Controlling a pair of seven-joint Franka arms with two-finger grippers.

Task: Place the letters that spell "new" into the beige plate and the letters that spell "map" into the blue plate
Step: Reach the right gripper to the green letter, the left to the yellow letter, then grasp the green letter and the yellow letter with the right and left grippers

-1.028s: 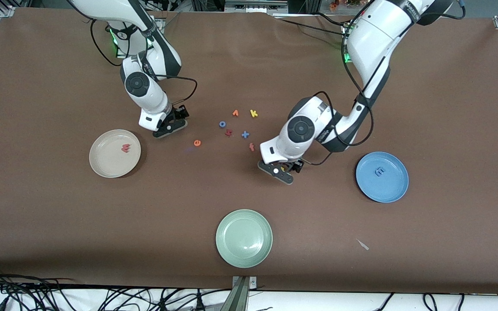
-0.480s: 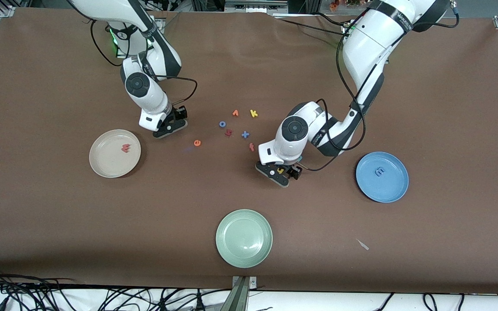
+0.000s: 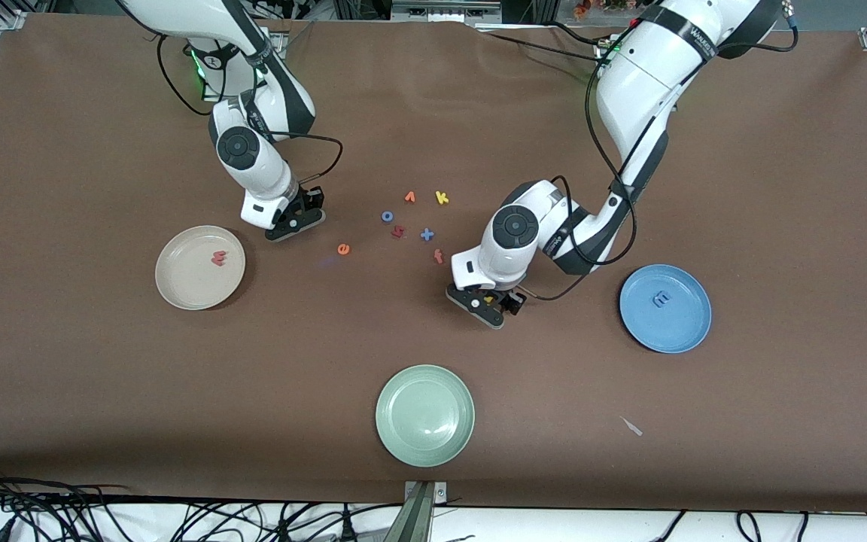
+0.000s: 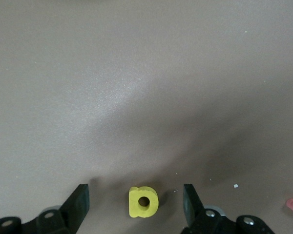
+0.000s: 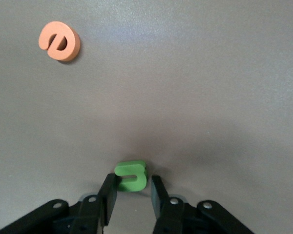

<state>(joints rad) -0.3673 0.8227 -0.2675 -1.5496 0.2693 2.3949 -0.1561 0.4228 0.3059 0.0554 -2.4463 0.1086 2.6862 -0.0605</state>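
Claws are both low on the brown tabletop (image 3: 102,391): the right claw (image 5: 132,191) is closing on the small green foam letter n (image 5: 131,175), near the beige round plate (image 3: 177,293). Left claw (image 4: 136,204), jaws apart, straddles the small yellow foam letter a (image 4: 142,201); it likely must close next, then carry it to the blue round plate (image 3: 685,331)

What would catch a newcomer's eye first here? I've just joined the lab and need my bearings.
Probably the two white arms, both low over the brown table at once. The left gripper stands open around a small yellow foam letter a on the cloth, while the right gripper is closing its fingers around a tiny green foam letter n. Next, the three round plates: beige holding a red w, blue holding a blue m, pale green.
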